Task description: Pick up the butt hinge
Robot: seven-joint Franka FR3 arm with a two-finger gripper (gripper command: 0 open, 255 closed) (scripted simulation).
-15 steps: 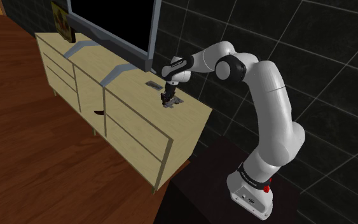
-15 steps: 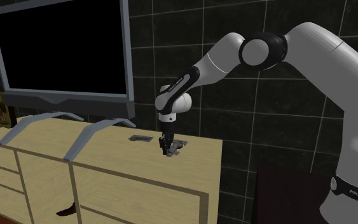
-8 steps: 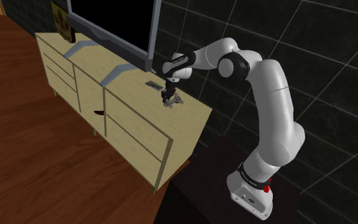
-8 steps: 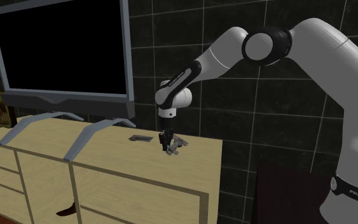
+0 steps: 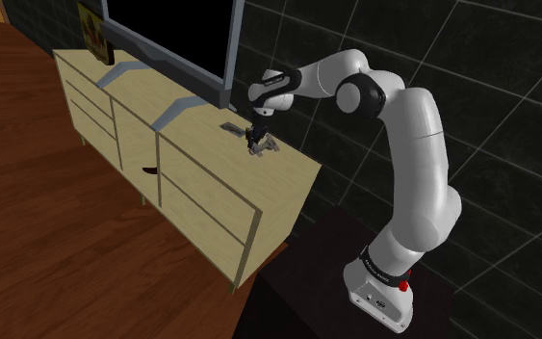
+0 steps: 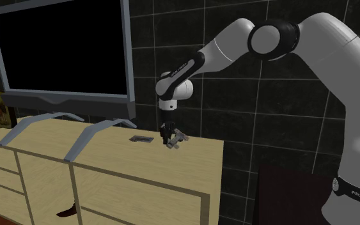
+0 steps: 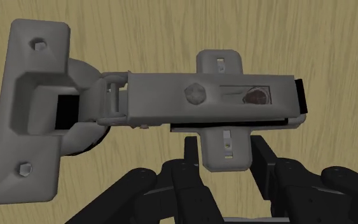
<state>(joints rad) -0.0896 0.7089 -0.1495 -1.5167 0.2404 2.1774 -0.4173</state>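
Metal, grey and matte, makes up the hinge: a rounded rectangular cup plate with two small screw heads, a long boxy bar with one hex bolt, and a cross-shaped mounting plate with two slots. There is one hinge. The gripper has its two black fingers drawn in narrow on one tab of the cross plate. They clasp that tab, and the bar runs crosswise just beyond the fingertips.

In the second exterior view the hinge hangs tilted at the gripper's tip. It is over the pale, wood-grained top of the cabinet, near the back edge at the end closest to the arm. It looks clear of the top, though only just.

One small dark flat slab lies on the top near the hinge, towards the TV. The TV has a black screen and stands on two bent grey legs. Behind is a wall of dark glossy tiles, and the floor is reddish wood planks.
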